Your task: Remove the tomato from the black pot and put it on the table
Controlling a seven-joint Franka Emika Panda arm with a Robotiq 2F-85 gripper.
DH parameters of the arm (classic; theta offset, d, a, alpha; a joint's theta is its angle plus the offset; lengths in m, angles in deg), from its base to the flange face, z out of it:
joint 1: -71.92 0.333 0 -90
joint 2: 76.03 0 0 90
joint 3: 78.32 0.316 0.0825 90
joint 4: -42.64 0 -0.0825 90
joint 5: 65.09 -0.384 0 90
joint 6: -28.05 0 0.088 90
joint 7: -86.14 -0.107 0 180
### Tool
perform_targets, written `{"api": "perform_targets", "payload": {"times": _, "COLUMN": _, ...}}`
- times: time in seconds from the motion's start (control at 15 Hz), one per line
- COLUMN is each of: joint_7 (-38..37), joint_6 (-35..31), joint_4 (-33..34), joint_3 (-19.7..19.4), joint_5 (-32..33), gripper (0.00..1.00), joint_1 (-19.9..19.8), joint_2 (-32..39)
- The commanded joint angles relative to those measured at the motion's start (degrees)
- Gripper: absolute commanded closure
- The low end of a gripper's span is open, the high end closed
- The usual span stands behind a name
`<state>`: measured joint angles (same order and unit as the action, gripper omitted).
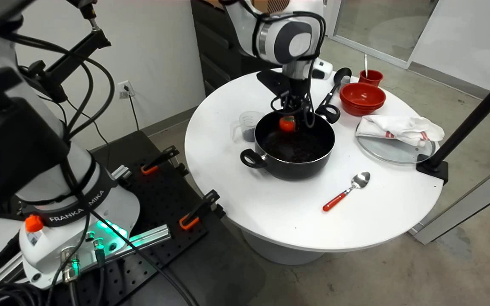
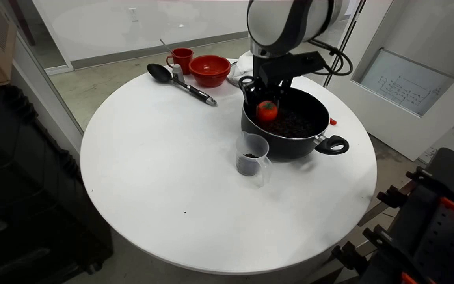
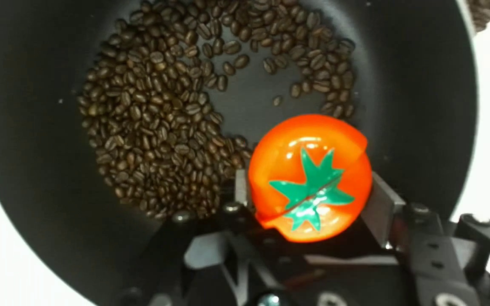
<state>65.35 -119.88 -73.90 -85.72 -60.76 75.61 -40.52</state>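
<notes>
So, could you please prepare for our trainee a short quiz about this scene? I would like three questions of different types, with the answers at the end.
1. True or false: coffee beans lie in the black pot, which stands on the table.
2. Where does the red-handled spoon lie? (a) inside the black pot (b) on the table (c) inside the red bowls
3. Complete with one word: the tool is holding the ...

Key: 1: true. 2: (b). 3: tomato.

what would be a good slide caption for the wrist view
The tool grips the tomato inside the black pot, strewn with coffee beans.
</notes>
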Motion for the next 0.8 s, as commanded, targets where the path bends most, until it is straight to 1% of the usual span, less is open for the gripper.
{"api": "perform_targets", "payload": {"times": 0.0, "joint_7": -2.4, "joint_6": 5.4, "joint_4": -0.8, "joint_3": 0.3, "joint_5": -1.6, "gripper": 0.62, "joint_1": 2.3, "joint_2": -7.0}}
{"api": "perform_targets", "payload": {"times": 0.27, "joint_7": -4.2, "joint_6": 6.6, "joint_4": -1.6, "joint_3": 2.0, "joint_5": -1.4, "gripper": 0.62, "joint_1": 3.4, "joint_2": -11.1}}
{"api": "perform_targets", "payload": {"times": 0.47, "joint_7": -4.1, "joint_6": 3.4, "joint_4": -3.5, "joint_3": 3.7, "joint_5": -0.9, "gripper": 0.62, "joint_1": 4.2, "joint_2": -11.0}}
{"api": "perform_targets", "payload": {"times": 0.73, "joint_7": -5.3, "joint_6": 2.0, "joint_4": -6.7, "joint_3": 4.8, "joint_5": 0.4, "gripper": 0.62, "joint_1": 7.3, "joint_2": -9.1}}
